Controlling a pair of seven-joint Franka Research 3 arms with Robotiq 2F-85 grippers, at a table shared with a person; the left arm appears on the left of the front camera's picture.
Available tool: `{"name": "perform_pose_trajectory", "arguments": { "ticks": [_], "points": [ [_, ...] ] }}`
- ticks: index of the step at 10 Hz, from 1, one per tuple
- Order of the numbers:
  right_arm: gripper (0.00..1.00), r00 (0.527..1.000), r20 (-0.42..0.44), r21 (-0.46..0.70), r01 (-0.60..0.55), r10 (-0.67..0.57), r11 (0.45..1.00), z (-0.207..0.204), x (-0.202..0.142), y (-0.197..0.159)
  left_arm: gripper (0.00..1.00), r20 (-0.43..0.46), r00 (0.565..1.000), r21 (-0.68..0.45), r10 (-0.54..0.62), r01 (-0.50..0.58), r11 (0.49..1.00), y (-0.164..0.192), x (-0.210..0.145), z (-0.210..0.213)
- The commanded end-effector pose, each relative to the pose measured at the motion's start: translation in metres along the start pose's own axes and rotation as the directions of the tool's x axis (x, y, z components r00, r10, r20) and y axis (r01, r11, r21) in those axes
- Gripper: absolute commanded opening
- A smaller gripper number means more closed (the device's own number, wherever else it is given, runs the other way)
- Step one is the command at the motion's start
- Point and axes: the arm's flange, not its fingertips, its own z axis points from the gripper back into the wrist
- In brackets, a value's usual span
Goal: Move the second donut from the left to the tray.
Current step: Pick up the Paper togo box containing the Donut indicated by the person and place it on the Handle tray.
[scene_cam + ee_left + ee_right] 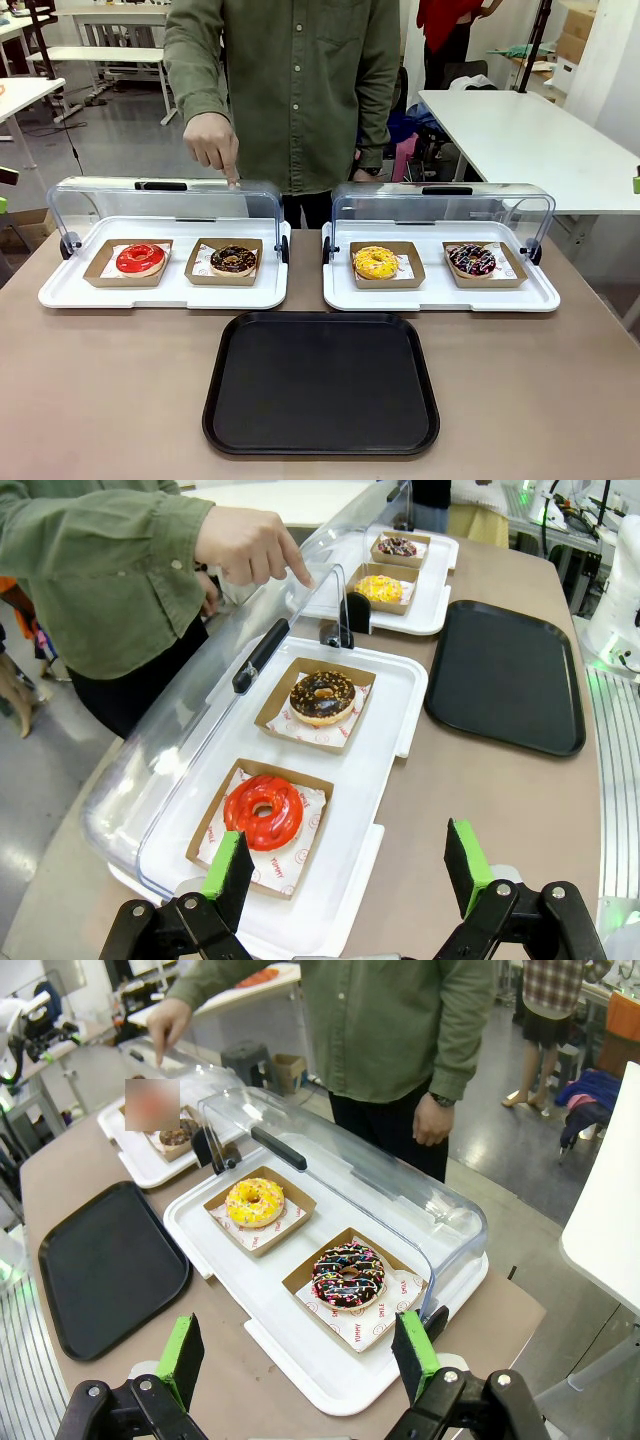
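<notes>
You had nothing done: the second donut from the left (234, 259) sat in a white display tray (160, 298) near the worktop's far left corner (a person's hand (212, 145) pointed over it). The tray (320, 385) lay bare. Your left claw (347, 852) and right claw (298, 1343) gaped, empty.

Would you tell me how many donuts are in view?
4: red donut and chocolate donut on the left display tray; yellow donut and sprinkled donut on the right display tray. None looks hidden.

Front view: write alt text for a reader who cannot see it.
A person's hand points down toward the chocolate-glazed donut, second from left of four, in the left white display tray. A black tray lies in front.
</notes>
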Motion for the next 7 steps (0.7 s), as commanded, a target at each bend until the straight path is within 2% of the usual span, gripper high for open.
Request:
{"name": "perform_pose_trajectory", "arguments": {
  "ticks": [1,7],
  "points": [
    [1.0,1.0,0.008,0.004,-0.005,0.005,1.0,-0.001,0.0016,0.0003,1.0,-0.003,1.0,-0.009,-0.003,0.003,1.0,0.0008,0.0006,0.0015],
    [1.0,1.0,0.008,0.004,-0.005,0.005,1.0,-0.001,0.0016,0.0003,1.0,-0.003,1.0,-0.009,-0.003,0.003,1.0,0.0008,0.0006,0.0015]
  ]
}}
